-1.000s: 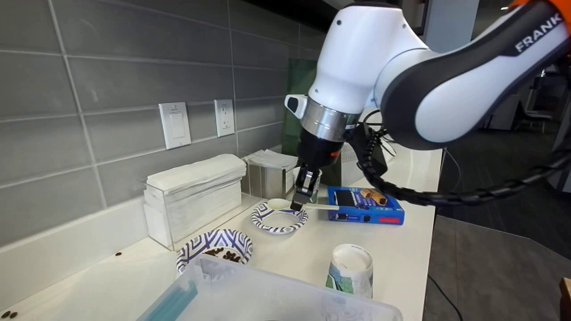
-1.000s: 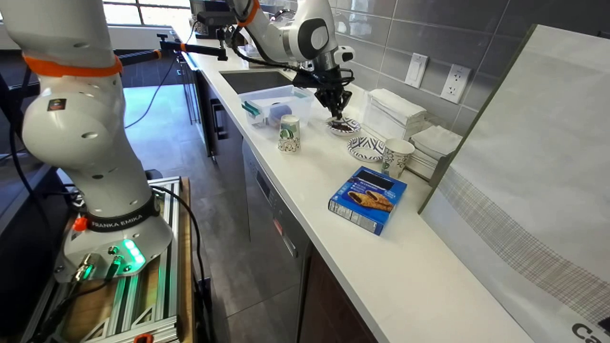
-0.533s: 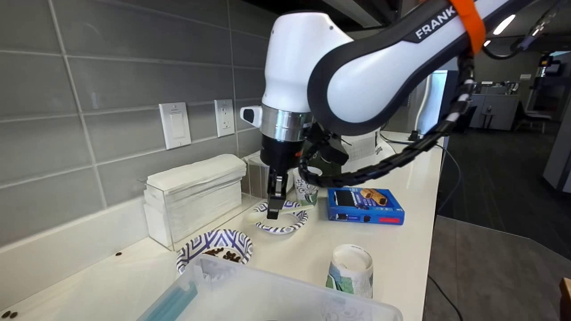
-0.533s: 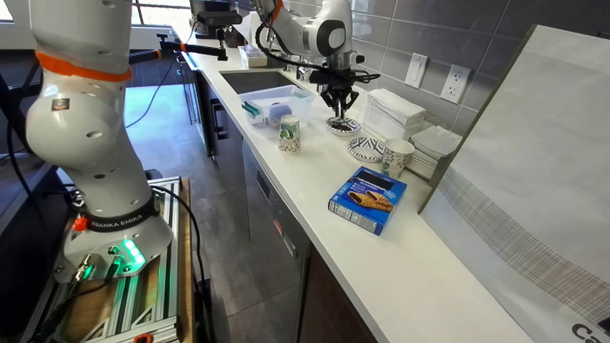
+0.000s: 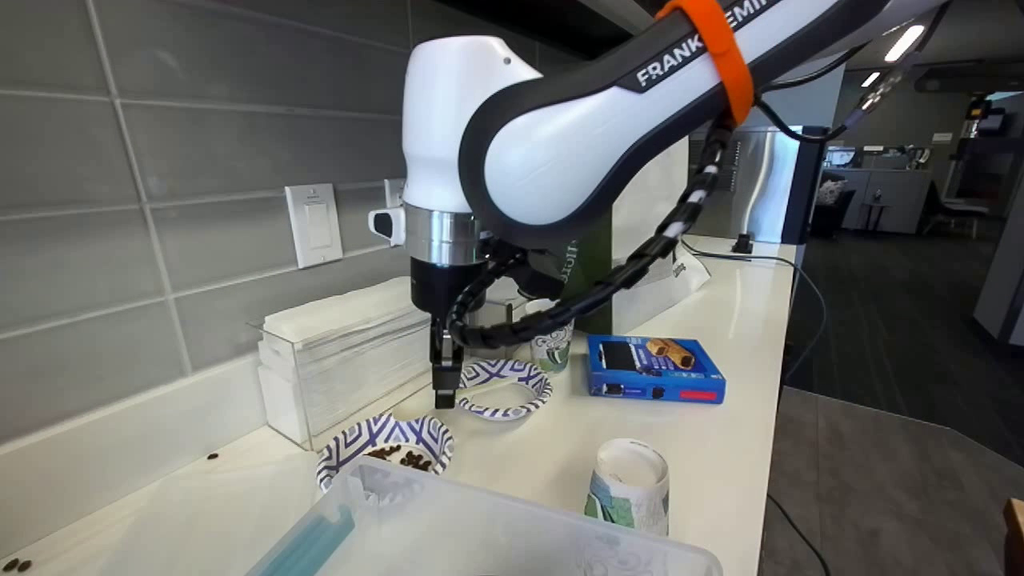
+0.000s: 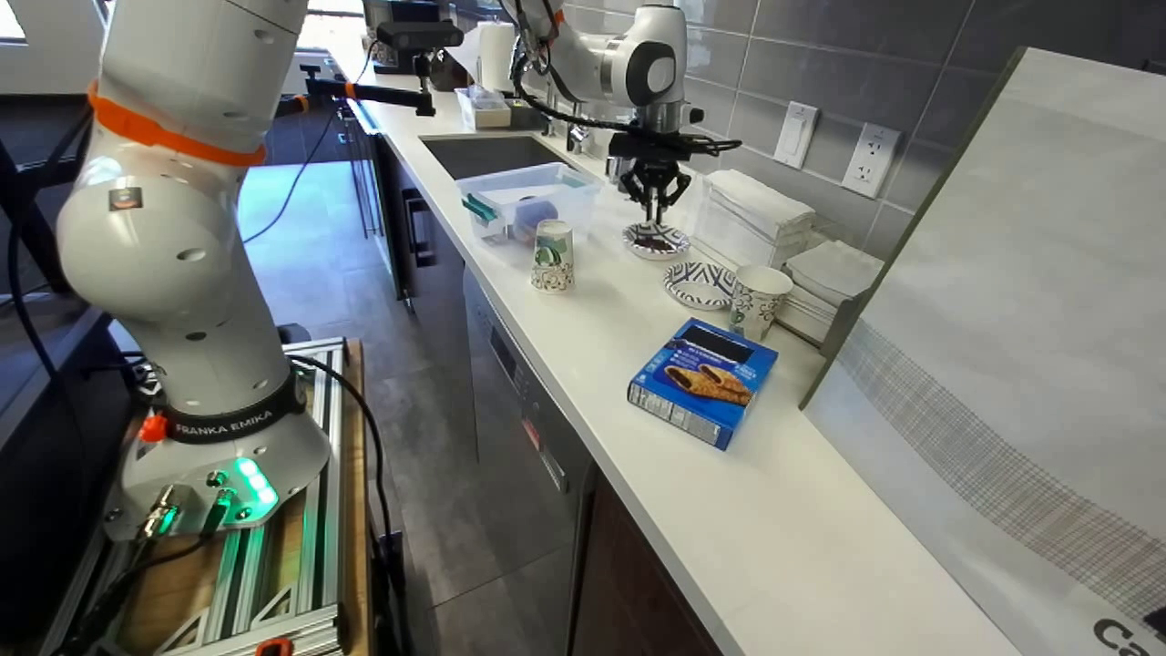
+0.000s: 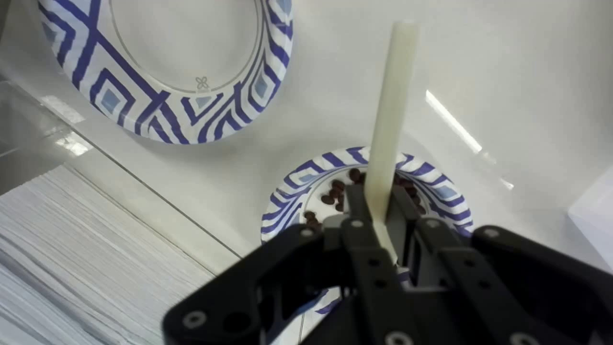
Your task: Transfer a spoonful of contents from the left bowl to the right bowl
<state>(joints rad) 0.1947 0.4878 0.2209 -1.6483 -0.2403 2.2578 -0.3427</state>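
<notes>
End effector (image 7: 378, 203): clamping my spoon (image 7: 394, 96)
Bean bowl (image 7: 287, 203): below me
Other bowl (image 7: 187, 43): beside it
On the spoon: can't tell, view's blocked

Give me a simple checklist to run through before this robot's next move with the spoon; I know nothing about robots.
1. Spoon held: ok; the gripper pinches it.
2. Beans to scoop: ok; several lie in the bean bowl.
3. Beans on the spoon: cannot tell; its scooping end isn't clear.
4. Receiving bowl ready: ok; upright, apart from the bean bowl, no beans showing inside.
5. Counter free of spills: not ok; a few dark bits lie on it.
</notes>
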